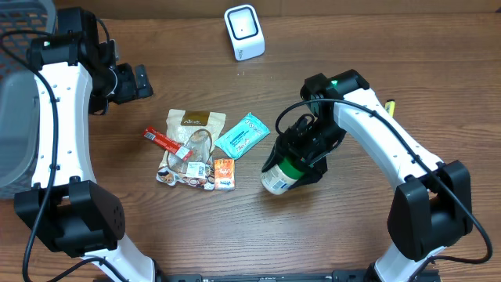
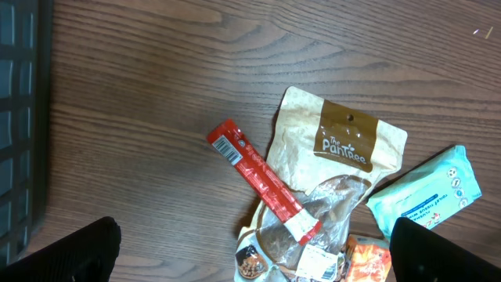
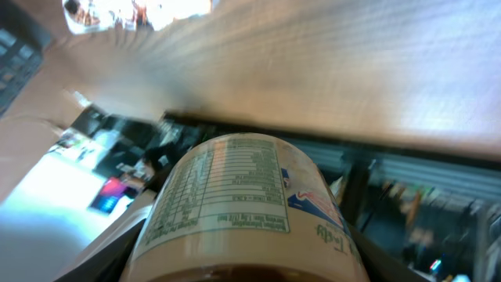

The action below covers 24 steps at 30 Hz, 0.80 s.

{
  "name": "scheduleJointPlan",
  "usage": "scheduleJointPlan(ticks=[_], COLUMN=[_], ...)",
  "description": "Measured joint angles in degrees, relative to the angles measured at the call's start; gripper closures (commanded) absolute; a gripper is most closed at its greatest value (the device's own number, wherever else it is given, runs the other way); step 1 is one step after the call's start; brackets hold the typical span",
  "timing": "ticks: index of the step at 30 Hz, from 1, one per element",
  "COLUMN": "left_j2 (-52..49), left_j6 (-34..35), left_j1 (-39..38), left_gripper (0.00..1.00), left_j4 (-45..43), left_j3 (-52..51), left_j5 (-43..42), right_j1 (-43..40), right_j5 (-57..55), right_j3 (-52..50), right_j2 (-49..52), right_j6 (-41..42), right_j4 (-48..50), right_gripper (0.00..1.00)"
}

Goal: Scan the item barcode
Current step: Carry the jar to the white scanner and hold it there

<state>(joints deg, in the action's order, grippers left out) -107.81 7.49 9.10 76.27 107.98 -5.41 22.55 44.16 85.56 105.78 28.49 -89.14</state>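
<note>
My right gripper (image 1: pixel 304 159) is shut on a jar (image 1: pixel 277 178) with a green lid and a white label, holding it tilted above the table right of centre. In the right wrist view the jar (image 3: pixel 243 196) fills the space between the fingers (image 3: pixel 106 262), its printed nutrition label facing the camera; no barcode shows. The white scanner (image 1: pixel 244 32) stands at the back of the table, well apart from the jar. My left gripper (image 1: pixel 142 81) hangs open at the upper left, with nothing between its fingers (image 2: pixel 70 251).
A pile lies at centre-left: a brown pouch (image 1: pixel 196 121), a red stick pack (image 1: pixel 166 142), a teal wipes pack (image 1: pixel 243 135) and an orange packet (image 1: pixel 225 173). A grey bin (image 1: pixel 14 125) stands at the left edge.
</note>
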Motion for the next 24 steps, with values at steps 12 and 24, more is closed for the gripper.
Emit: scheduleJointPlan(ticks=[12, 24], left_j2=[0.0, 0.0], left_j6=[0.0, 0.0], left_j1=[0.0, 0.0], left_gripper=[0.0, 0.0], left_j4=[0.0, 0.0], left_j3=[0.0, 0.0], left_j5=[0.0, 0.0], right_j1=[0.0, 0.0], right_j5=[-25.1, -40.8], right_j3=[0.0, 5.0], right_j2=[0.0, 0.1], right_j6=[0.0, -4.4], right_j4=[16.8, 23.3], right_gripper=[0.92, 0.97])
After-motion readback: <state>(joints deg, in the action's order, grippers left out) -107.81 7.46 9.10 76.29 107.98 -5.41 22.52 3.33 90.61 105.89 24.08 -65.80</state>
